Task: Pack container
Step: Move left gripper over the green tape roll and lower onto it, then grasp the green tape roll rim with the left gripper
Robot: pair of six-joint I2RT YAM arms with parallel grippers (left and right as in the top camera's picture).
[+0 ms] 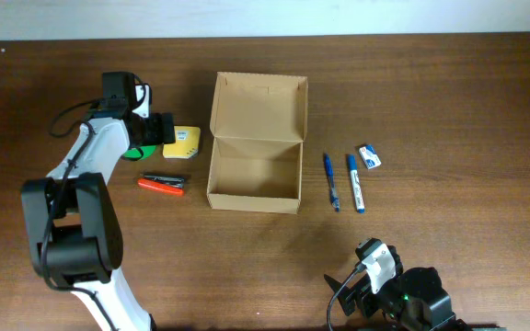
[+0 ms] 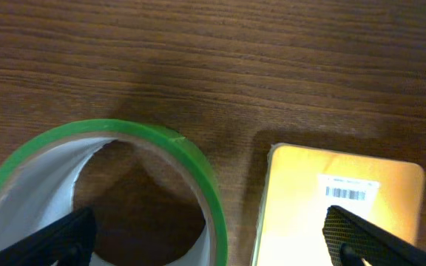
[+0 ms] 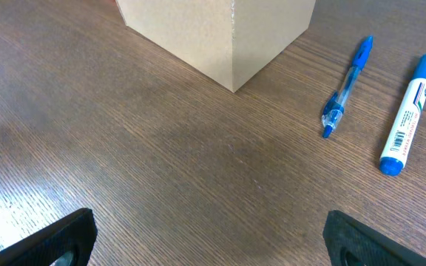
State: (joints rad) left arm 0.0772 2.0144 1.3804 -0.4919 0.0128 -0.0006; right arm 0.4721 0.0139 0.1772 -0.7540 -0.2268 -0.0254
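Container (image 1: pixel 255 175): set upright near the middle of the table (image 1: pixel 449 101), its lid flap folded back toward the far edge, so that its bare cardboard floor is exposed; one lower corner is caught in the right wrist view.
Left gripper (image 2: pixel 209 225): held with its jaws wide apart and clamped on nothing. One finger is seen over the hole of the green tape roll (image 2: pixel 161 140), the other over the yellow box (image 2: pixel 331 199).
Tape roll and yellow box: laid flat side by side, left of the container, with a narrow strip of wood shown between them.
Right gripper (image 3: pixel 209 240): held with its jaws fully apart over bare wood at the near edge, well apart from the container.
Red-handled tool (image 1: pixel 162 184): laid flat just left of the container's near corner.
Blue pen (image 1: pixel 330 181) and blue marker (image 1: pixel 354 182): laid roughly parallel, just right of the container.
White and blue packet (image 1: pixel 369 156): placed beyond the marker, apart from it.
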